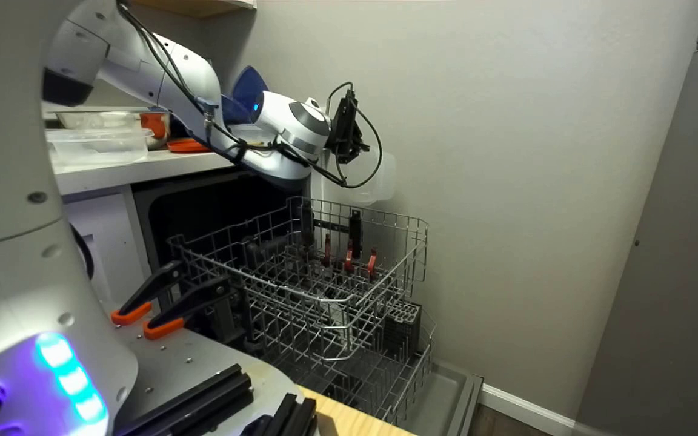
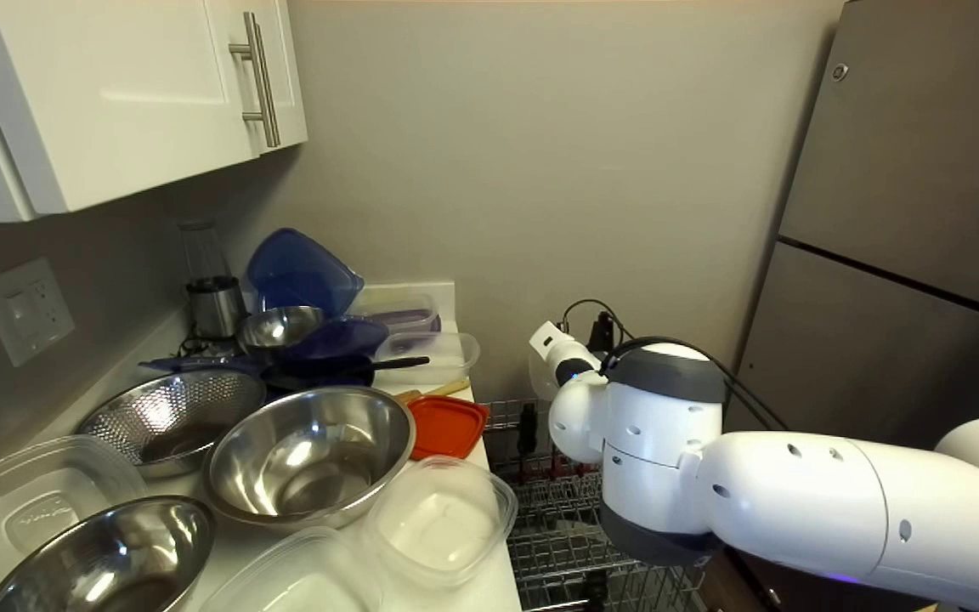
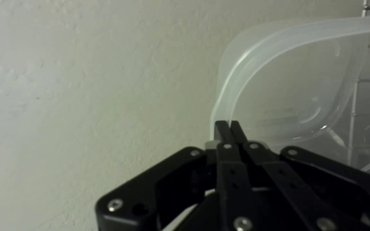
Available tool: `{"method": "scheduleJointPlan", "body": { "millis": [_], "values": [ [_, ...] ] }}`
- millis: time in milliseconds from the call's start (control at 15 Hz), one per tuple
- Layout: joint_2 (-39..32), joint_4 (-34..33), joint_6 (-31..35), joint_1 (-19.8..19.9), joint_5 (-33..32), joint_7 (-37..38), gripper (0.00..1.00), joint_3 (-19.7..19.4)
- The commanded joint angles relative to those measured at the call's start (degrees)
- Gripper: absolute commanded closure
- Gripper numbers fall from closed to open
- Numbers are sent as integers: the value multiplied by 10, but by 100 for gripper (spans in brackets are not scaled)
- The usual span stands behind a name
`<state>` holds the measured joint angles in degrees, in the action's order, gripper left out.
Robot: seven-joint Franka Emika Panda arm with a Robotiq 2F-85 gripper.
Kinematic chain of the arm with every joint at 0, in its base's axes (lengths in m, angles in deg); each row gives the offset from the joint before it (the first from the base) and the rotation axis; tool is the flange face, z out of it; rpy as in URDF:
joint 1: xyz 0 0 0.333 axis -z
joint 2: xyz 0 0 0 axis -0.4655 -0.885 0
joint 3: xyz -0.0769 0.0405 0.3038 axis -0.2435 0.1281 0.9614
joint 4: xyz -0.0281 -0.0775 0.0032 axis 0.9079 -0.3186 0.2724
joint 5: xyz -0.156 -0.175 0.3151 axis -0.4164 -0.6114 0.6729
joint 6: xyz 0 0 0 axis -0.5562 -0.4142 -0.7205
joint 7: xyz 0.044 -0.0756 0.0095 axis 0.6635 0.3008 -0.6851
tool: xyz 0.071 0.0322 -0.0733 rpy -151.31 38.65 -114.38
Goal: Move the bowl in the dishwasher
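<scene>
The bowl [image 1: 380, 180], pale and translucent, hangs tilted below the gripper [image 1: 355, 148], against or close to the wall, above the far part of the dishwasher's upper wire rack [image 1: 332, 300]. In the wrist view the gripper [image 3: 230, 123] is shut on the rim of the bowl [image 3: 287, 83], with a finger on each side of its wall. The rack's wires [image 3: 353, 115] show beyond the bowl. In an exterior view the arm hides most of the bowl [image 2: 542, 378] and the gripper. The dishwasher is open, with its racks out and a dark cavity [image 1: 203, 203].
Dark holders and red clips [image 1: 349, 257] stand in the upper rack. A cutlery basket [image 1: 402, 327] sits in the lower rack. The counter [image 2: 489, 586] bears steel bowls [image 2: 311, 459], clear containers [image 2: 443, 518], blue lids and an orange lid [image 2: 447, 425]. A fridge [image 2: 906, 212] stands at the right.
</scene>
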<state>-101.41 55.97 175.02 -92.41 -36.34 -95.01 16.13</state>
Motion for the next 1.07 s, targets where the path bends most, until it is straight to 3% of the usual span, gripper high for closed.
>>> {"method": "scheduleJointPlan", "body": {
  "millis": [0,400,733,1000],
  "values": [
    [13,2,0,17,-40,94,100,4],
    [3,-2,0,14,0,91,100,-16],
    [9,-14,0,13,-100,108,100,13],
    [13,-25,0,17,-138,105,100,32]
  ]
}}
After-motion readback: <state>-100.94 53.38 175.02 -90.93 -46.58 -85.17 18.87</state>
